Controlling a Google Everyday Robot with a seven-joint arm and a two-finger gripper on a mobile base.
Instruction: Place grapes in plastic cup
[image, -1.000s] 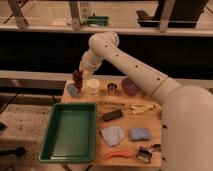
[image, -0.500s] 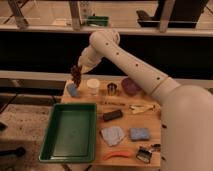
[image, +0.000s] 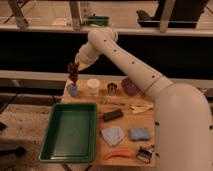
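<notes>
Gripper (image: 75, 65) holds the grapes (image: 73, 75) tight by the top. They hang under it, right above the plastic cup (image: 73, 90). A white cup (image: 93, 86) stands just beside the plastic cup.

The gripper (image: 75, 65) hangs over the far left corner of the tabletop (image: 127, 122), its jaws closed on the top of the grapes (image: 73, 75). The bunch dangles just above the plastic cup (image: 73, 91). To the right stand a white cup (image: 93, 86) and a metal cup (image: 113, 88). A green tray (image: 70, 131) lies nearer.
</notes>
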